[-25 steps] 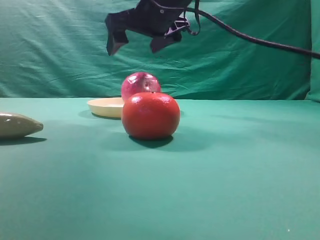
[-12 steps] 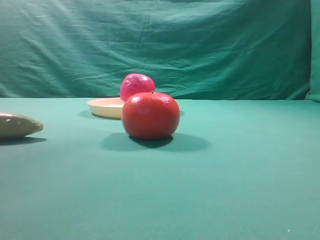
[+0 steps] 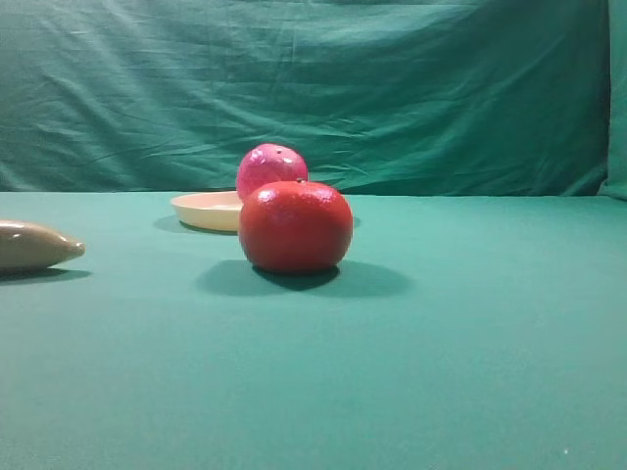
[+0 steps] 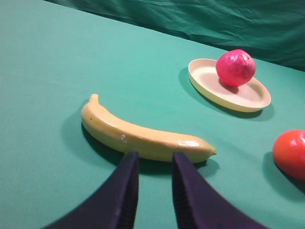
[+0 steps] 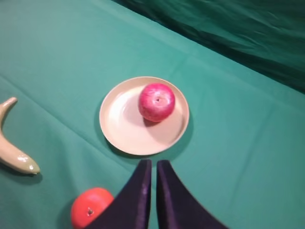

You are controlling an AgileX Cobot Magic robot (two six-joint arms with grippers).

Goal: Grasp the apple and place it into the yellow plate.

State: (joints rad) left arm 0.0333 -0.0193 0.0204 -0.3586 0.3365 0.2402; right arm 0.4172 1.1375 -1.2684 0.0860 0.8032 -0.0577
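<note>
The magenta-red apple (image 3: 271, 168) lies in the pale yellow plate (image 3: 201, 209) at the back of the table. In the right wrist view the apple (image 5: 157, 101) sits towards the plate's far right side, on the plate's floor (image 5: 124, 124). My right gripper (image 5: 153, 164) is high above the plate's near edge, shut and empty. In the left wrist view the apple (image 4: 235, 67) and plate (image 4: 205, 78) are at the far right. My left gripper (image 4: 155, 160) hovers low, just in front of the banana, narrowly open and empty. Neither gripper shows in the exterior view.
A glossy orange-red fruit (image 3: 295, 226) stands in front of the plate; it also shows in the left wrist view (image 4: 290, 152) and the right wrist view (image 5: 90, 207). A pale banana (image 4: 143, 136) lies to the left (image 3: 34, 245). Green cloth covers the table and back wall.
One second ago the right gripper hung open above the apple in the exterior view; it has since risen out of that view. The apple has rocked slightly in the plate.
</note>
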